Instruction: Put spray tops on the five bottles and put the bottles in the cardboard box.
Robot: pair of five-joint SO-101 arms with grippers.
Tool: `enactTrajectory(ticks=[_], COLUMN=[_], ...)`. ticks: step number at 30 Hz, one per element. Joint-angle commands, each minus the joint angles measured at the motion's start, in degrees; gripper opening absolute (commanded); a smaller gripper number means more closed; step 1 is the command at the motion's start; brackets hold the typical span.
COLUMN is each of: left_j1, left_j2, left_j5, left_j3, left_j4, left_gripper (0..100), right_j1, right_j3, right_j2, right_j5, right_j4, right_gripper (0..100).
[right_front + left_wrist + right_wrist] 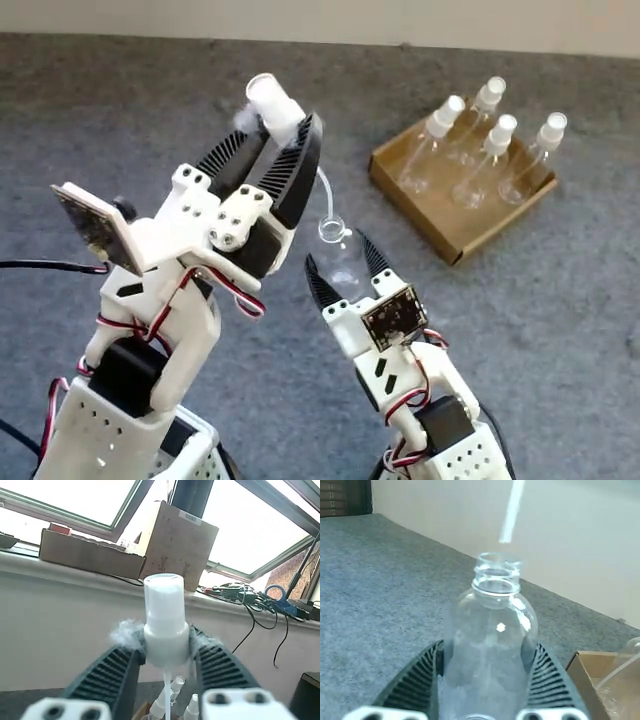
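No writing was legible; the label (pixel 192 518) on the tall cardboard box (pixel 175 547) on the windowsill (pixel 50 566) was too small.

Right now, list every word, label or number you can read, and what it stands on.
No text is readable.
Sticker on the upright carton on the sill: too small to read.
Clear bottle, spray top, cardboard box: no print seen.
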Motion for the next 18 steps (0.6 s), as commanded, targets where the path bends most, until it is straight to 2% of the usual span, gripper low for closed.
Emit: enactTrajectory(ticks=[1,18], left_j1=[0.5,1.0], left_j2=[-0.7,-0.9], left_j5=[-0.8,-0.8], left_j3=[-0.4,16.0], left_j4=[-1.9,-2.1], left_gripper=[4,4], right_j1=[-0.4,-0.4], right_j3=[9.2,9.2], right_j2=[-0.7,-0.7], right_j5=[-0.4,-0.3], right_j4=[0.2,0.2], right_gripper=[6.7,6.7])
